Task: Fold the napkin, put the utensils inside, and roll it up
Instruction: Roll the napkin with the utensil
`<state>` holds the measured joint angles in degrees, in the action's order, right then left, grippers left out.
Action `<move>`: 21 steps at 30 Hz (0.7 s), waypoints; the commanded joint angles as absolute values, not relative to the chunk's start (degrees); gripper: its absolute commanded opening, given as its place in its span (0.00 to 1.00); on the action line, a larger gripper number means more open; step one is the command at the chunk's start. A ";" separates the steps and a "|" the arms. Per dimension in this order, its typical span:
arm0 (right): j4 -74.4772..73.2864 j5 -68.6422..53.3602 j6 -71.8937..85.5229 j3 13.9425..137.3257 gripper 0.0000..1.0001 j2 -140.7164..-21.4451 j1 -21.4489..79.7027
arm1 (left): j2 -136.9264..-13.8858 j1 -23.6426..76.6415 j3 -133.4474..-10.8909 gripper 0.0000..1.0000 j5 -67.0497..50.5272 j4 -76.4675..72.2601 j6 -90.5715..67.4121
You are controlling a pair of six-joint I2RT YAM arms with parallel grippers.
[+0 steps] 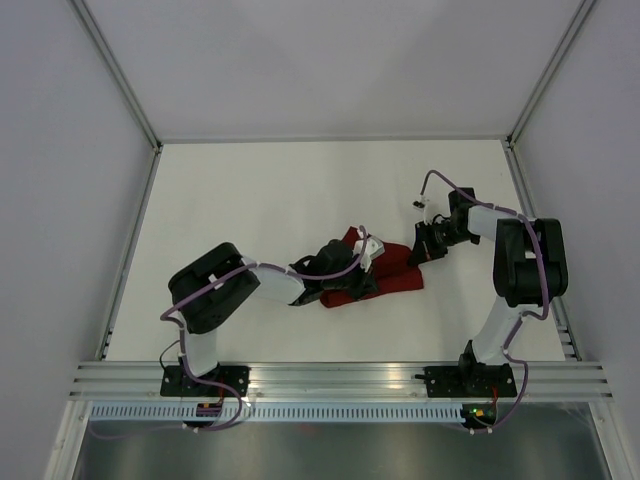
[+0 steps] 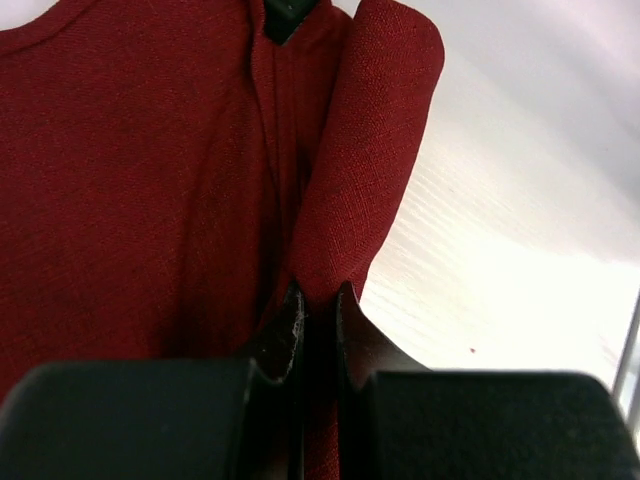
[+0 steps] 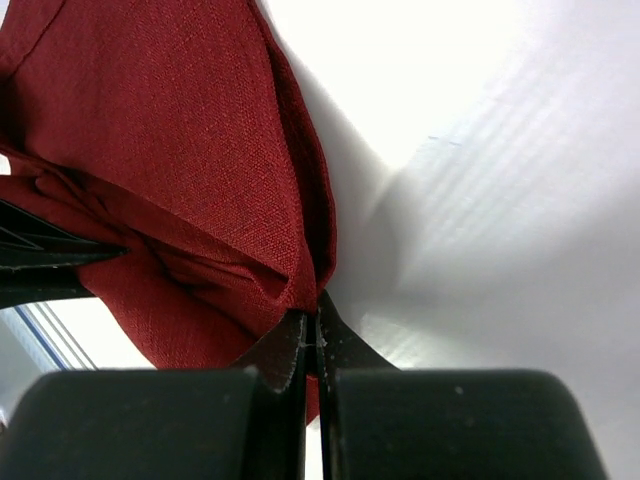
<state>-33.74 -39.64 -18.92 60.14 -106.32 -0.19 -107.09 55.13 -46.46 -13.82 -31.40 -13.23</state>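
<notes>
**Item 1: napkin** (image 1: 392, 278). Plain dark red (maroon) thin woven cloth, no pattern, no label or hem tag in view. It lies bunched and partly folded on the table, about mid-depth and a little right of centre, between the two grippers. In the left wrist view the napkin (image 2: 150, 180) fills the left half of the picture, with a rounded fold rising toward the top right. In the right wrist view the napkin (image 3: 180, 150) hangs in layered folds across the upper left.

**Item 2: left gripper** (image 1: 360, 274). Black, two fingers. It sits over the left part of the cloth. In its own camera the left gripper (image 2: 320, 300) has its jaws pressed together, pinching the lower end of the rounded fold.

**Item 3: right gripper** (image 1: 418, 256). Black, two fingers. It is at the cloth's right end. In its own camera the right gripper (image 3: 310, 325) has its jaws pressed together, nipping a gathered corner of the layers.

**Item 4: table** (image 1: 250, 200). Flat matte white top, enclosed by pale walls.

**Item 5: rail** (image 1: 330, 380). Ribbed silver metal, running along the near edge and carrying both arm bases.

**Item 6: cables** (image 1: 450, 182). Thin and purple, looped along both arms.

**Markings.** Small green and red lights show at the right arm's base. Any lettering there is too small to read.
</notes>
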 commanded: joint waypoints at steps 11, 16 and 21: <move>-24.08 -34.27 -18.27 61.25 0.01 -105.02 -4.04 | -112.85 46.67 -50.98 0.02 -20.30 -5.27 -0.44; -23.65 -34.36 -20.21 61.79 0.00 -105.04 -4.13 | -114.17 46.58 -51.77 0.02 -23.11 -4.05 1.84; -24.42 -34.37 -21.71 62.74 0.03 -105.64 -4.04 | -113.82 46.58 -52.64 0.02 -28.03 -3.61 5.01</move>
<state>-29.56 -40.71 -17.76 59.07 -105.56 -2.11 -110.19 47.55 -55.13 -24.69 -20.03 -0.73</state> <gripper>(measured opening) 0.026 0.105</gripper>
